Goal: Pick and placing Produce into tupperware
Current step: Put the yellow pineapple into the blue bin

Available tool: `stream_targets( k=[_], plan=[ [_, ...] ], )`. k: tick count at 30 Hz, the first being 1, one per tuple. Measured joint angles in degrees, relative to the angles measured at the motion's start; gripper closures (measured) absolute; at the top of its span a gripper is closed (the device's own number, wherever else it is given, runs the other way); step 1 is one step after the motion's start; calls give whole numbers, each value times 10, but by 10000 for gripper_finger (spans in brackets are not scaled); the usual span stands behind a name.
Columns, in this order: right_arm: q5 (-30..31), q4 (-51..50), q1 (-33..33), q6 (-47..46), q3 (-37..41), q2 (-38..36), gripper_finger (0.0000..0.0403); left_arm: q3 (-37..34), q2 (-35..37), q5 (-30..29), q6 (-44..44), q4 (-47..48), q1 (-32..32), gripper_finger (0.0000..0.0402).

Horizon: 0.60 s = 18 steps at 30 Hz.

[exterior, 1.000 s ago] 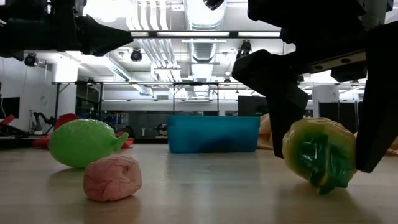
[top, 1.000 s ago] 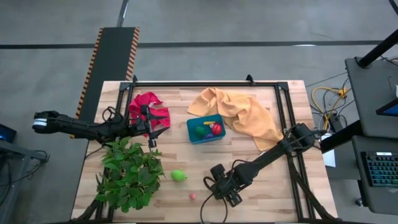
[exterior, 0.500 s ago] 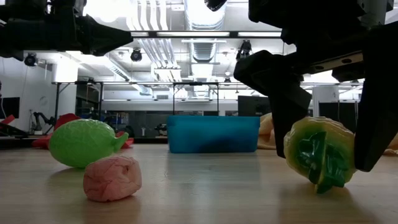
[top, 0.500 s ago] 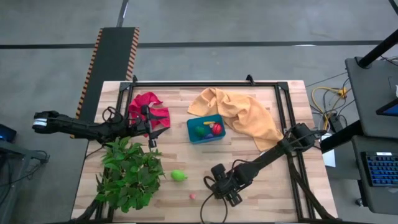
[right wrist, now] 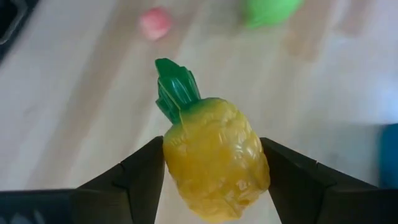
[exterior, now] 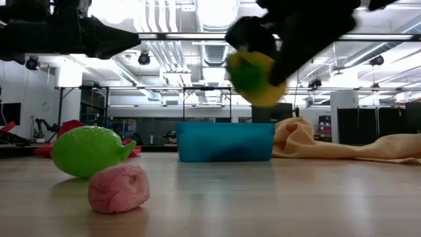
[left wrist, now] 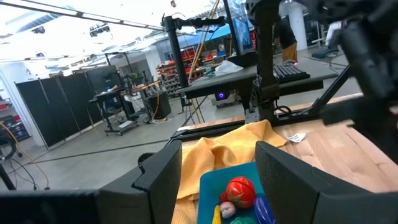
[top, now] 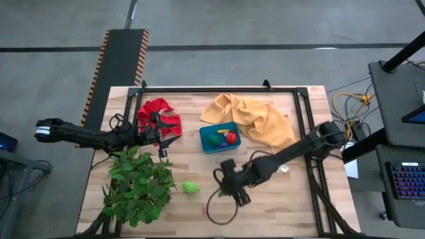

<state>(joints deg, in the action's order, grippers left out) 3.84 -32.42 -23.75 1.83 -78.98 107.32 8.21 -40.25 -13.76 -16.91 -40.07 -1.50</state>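
Pineapple (right wrist: 214,155), yellow with a green crown, sits clamped between the right gripper's (right wrist: 211,171) fingers, lifted off the table just near the teal tupperware (top: 218,138). Beyond it lie a light green fruit (exterior: 89,151) and a pink piece (exterior: 119,187). The left gripper (left wrist: 217,177) hovers over the red cloth, fingers spread, holding nothing.

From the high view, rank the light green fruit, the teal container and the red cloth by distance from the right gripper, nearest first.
From the right gripper, holding the toy pineapple:
1. Light green fruit, just left of it.
2. Teal container, up the table.
3. Red cloth, far upper left.
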Motion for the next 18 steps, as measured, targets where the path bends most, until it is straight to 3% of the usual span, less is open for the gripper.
stream_targets(
  k=[8, 15, 18],
  plan=[
    [37, 8, 74, 92, 0, -55, 170, 0, 0, 0, 0, 0, 0, 212],
    [36, 16, 183, 153, 0, -90, 170, 0, 0, 0, 0, 0, 0, 212],
    [6, 15, 238, 162, 0, -91, 170, 0, 0, 0, 0, 0, 0, 212]
  ],
)
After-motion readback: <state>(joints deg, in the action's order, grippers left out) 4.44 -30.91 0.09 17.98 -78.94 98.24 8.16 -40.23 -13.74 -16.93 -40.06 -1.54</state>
